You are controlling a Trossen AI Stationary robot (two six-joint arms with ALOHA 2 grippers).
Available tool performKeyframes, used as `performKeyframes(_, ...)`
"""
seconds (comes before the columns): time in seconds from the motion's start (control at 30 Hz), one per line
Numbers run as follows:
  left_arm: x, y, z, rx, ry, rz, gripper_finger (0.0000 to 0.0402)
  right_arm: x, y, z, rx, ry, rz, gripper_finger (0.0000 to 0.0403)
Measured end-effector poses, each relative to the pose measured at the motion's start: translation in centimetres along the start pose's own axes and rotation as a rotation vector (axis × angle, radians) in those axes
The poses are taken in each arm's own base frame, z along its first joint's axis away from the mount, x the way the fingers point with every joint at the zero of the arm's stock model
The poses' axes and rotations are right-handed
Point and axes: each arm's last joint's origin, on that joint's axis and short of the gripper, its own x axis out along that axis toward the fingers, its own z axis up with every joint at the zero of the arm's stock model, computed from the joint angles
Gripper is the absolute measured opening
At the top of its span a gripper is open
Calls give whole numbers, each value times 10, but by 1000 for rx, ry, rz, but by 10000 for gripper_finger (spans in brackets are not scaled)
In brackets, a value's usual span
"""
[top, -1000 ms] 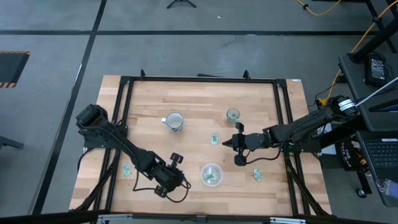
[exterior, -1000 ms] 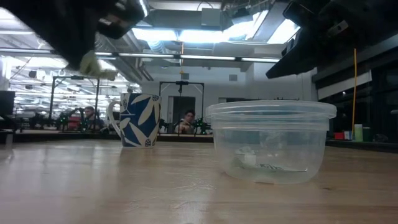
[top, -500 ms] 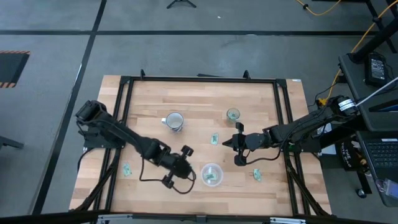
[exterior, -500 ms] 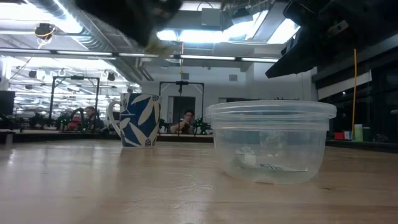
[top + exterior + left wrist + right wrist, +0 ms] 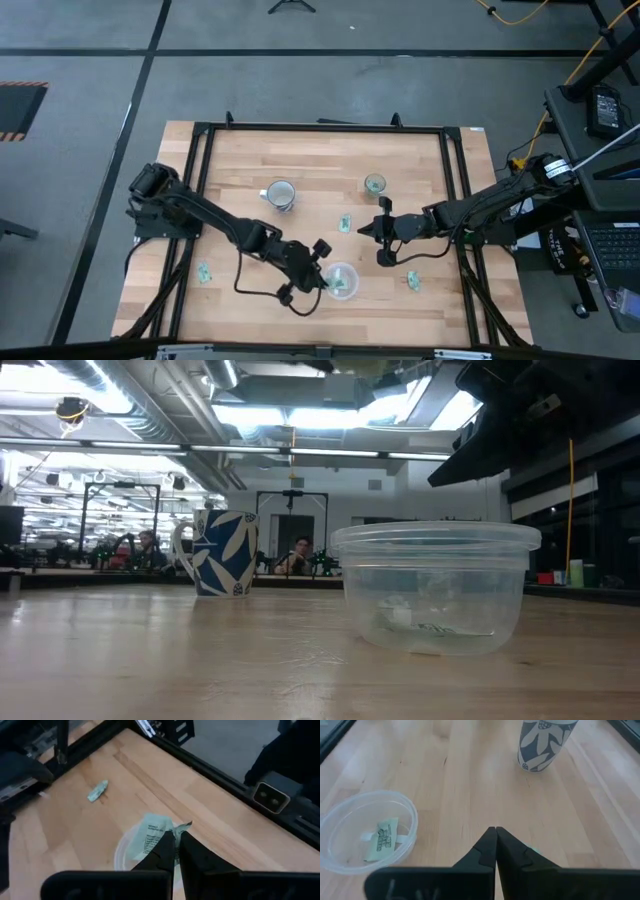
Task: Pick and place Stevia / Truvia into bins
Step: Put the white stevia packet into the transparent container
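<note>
Two claws work over the tabletop (image 5: 300, 160). The left claw (image 5: 325, 280) pinches a green packet (image 5: 156, 832) tight above the round clear tub (image 5: 341, 281), at its nine o'clock rim. The right claw (image 5: 372, 232), at the tub's one o'clock, is closed and empty.

Left wrist view: container (image 5: 122, 851) rim partly behind end effector (image 5: 174, 840), sachet (image 5: 152, 834) print unreadable

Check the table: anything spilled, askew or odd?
Nothing spilled or damaged. A few sachets lie loose on the table: one near the left frame rail, one right of the clear container, one above it. Left gripper holds a sachet over the container.
</note>
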Motion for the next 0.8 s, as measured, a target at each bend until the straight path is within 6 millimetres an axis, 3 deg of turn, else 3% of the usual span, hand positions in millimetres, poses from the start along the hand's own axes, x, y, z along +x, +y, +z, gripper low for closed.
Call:
performKeyframes(0.27,28,20,-16,-64,28,38,4,0,0,-1,-69,11,-1,9)
performKeyframes(0.47,48,35,-23,-113,24,-54,4,0,0,-1,-135,9,-1,9)
performKeyframes(0.8,71,35,-46,-146,130,-76,4,0,0,-1,-162,7,-1,10)
